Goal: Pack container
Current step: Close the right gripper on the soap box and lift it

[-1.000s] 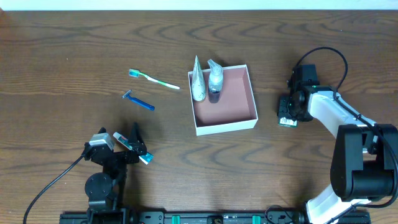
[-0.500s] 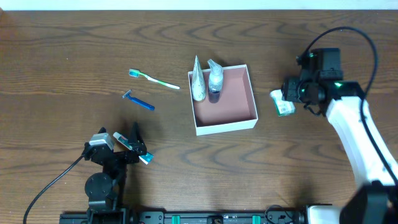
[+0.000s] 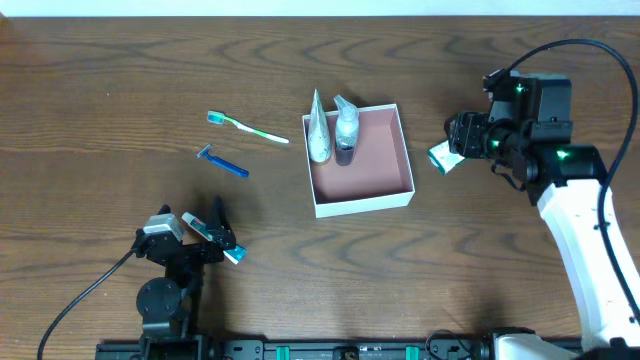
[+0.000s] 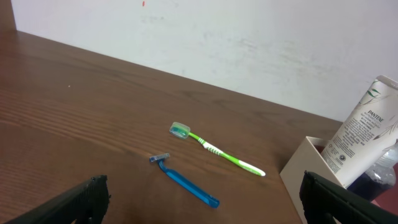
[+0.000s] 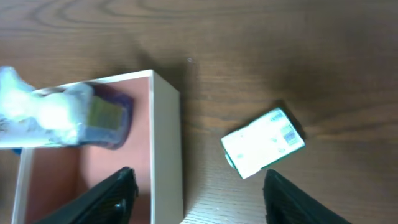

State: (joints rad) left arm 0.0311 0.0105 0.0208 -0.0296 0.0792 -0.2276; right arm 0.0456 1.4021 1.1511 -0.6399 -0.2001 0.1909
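Since the frame half a second earlier, the right gripper [image 3: 455, 142] has edged toward the table's middle and the green-and-white packet [image 3: 440, 157] lies slightly nearer the box; everything else is unchanged. Right gripper [image 5: 197, 177]: its dark fingers [image 5: 115, 196] stand wide apart in the wrist view and neither is seen to touch anything. The packet [image 5: 263, 143] shows beyond the right-hand finger, its long axis slanting from lower left to upper right; it rests flat on the table [image 5: 280, 56]. The container [image 3: 408, 150] lies just to the left of this gripper, near the table's middle and apart from the packet. In the wrist view its nearest white wall [image 5: 166, 143] runs up between the two fingers. It sits open side up. Being square, it has no long axis, and its sides are slightly askew to the table edges. A white tube [image 3: 318, 130] and a clear bottle [image 3: 345, 128] lean against its far left corner, tips over the rim. Well to the left lie a green toothbrush [image 3: 247, 127] and a blue razor [image 3: 222, 161]. The left gripper [image 4: 203, 179] rests near the front edge, fingers spread wide and empty, facing the razor and the container's corner [image 4: 305, 165].
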